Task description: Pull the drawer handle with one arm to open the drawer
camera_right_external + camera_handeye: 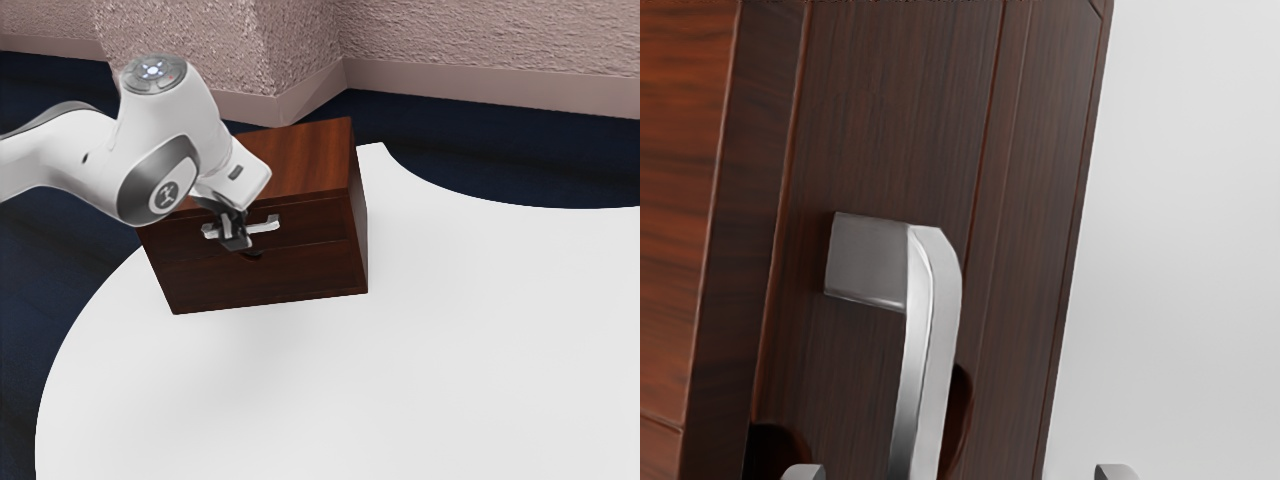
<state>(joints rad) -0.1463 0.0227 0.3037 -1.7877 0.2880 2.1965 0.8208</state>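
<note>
A rough pinkish wall (480, 35) with pale skirting meets a dark blue floor (520, 150). The smooth white table (400, 380) has curved cut-outs. Near its far edge sits a boxy cabinet (310, 160) of dark, grained wood, with the drawer (310, 215) in its front. The glossy white arm (160, 150) reaches it. The flat brushed-metal handle (930, 340) lies between the black gripper's (237, 240) 2 spread fingertips (805, 471), both apart from it.

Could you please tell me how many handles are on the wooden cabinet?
1. The silver handle is on the upper front of the cabinet, at the gripper. The arm covers part of the cabinet, so another could be hidden.
</note>
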